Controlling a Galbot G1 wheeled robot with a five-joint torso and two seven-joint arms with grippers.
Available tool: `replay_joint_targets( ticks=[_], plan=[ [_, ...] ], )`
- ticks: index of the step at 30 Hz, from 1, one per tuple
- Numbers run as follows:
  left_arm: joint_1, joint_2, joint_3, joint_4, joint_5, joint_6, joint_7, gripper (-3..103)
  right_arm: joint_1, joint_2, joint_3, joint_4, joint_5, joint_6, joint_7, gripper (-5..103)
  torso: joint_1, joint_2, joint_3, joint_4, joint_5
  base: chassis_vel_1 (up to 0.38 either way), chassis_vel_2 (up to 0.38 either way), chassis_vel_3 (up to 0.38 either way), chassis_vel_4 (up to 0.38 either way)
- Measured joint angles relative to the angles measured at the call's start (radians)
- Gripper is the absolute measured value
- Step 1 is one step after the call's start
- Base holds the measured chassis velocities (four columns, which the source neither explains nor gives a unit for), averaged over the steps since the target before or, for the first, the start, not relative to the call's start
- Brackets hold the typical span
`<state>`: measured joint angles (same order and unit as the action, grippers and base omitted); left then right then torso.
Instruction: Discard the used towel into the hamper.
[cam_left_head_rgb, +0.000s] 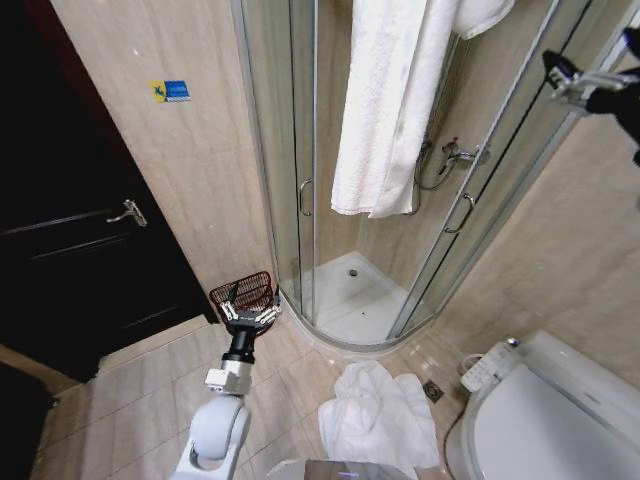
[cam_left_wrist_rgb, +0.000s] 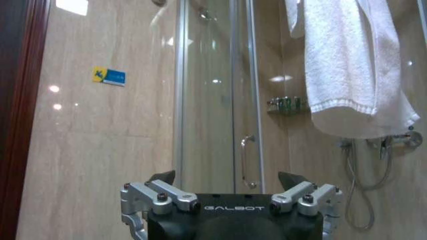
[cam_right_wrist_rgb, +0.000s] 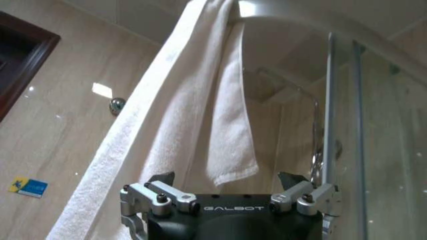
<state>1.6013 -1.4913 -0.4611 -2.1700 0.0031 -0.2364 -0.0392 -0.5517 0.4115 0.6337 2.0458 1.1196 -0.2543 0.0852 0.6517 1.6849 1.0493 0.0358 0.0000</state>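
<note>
1. Where the tiled wall meets the curved glass of the shower stall, the hamper stands on the floor, a small dark red-brown wire basket with its open mouth up and tipped a little toward me, its long side running along the wall.
2. The towel lies crumpled in a white heap on the floor tiles, well apart from the hamper, between the shower's threshold and the toilet; it has no clear long axis, only a rough spread from the shower toward my base.
3. A second white towel hangs over the top rail of the shower, its long axis straight down, its lower hem level with the door handles.
4. My left gripper is stretched out low in front of me, just before the hamper's rim in the head view, fingers spread wide with nothing between them; its wrist view looks at the wall and the shower door.
5. My right gripper is raised high at the right by the shower's frame, jaws wide apart and empty; its wrist view looks up at the hanging towel.
6. A dark door with a lever handle stands on the left.
</note>
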Motion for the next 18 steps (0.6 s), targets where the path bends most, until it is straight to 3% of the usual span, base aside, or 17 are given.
replay_joint_targets(
  ticks=[3,7,8,13,18],
  plan=[
    [0.005,0.0,-0.004,-0.004,0.001,0.0,-0.001,100,0.095,0.022,-0.087,-0.033,-0.009,0.01,0.004,100,0.0,0.0,0.0,0.0,-0.0001,0.0,0.0,0.0,0.0],
    [0.007,-0.003,-0.01,-0.012,0.003,0.0,-0.003,100,0.343,0.107,-0.297,-0.087,-0.017,0.039,0.039,100,0.0,0.0,0.0,-0.0004,-0.0005,0.0,0.0,0.0,0.0],
    [0.007,-0.003,-0.01,-0.012,0.003,0.0,-0.003,100,0.343,0.107,-0.297,-0.087,-0.017,0.039,0.039,100,0.0,0.0,0.0,-0.0004,-0.0005,0.0,0.0,0.0,0.0],
    [0.012,0.003,-0.021,-0.02,0.001,0.002,-0.008,100,0.598,0.227,-0.509,-0.155,-0.029,0.041,0.097,100,0.0,0.0,0.0,0.0001,-0.0002,0.0,0.0,0.0,0.0],
    [0.011,0.008,-0.033,-0.02,-0.006,0.004,-0.012,100,0.756,0.306,-0.633,-0.234,-0.041,0.023,0.149,100,0.0,0.0,0.0,-0.0002,-0.0008,0.0,0.0,0.0,0.0]
  ],
)
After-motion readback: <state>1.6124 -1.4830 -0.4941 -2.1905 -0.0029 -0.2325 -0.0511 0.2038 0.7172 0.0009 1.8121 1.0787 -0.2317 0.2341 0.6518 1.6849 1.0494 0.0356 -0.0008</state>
